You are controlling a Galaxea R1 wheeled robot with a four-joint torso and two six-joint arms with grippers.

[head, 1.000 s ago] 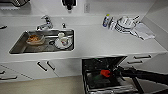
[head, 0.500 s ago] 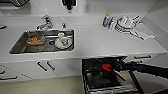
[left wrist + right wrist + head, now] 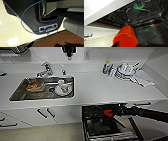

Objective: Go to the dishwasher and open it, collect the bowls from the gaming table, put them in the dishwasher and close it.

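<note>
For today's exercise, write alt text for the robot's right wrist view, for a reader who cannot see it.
An orange-red bowl, held close to the camera, hangs over the open dishwasher. A green bowl already sits in the dark wire rack inside. The white counter edge runs along above the opening.

You are looking down at a white surface (image 3: 100, 87) running along a white wall (image 3: 50, 55). A steel sink (image 3: 18, 94) with a tap (image 3: 45, 70) is sitting at ten o'clock. White drawers (image 3: 30, 117) are lining the front, and pale flooring (image 3: 45, 134) is showing at seven o'clock.
</note>
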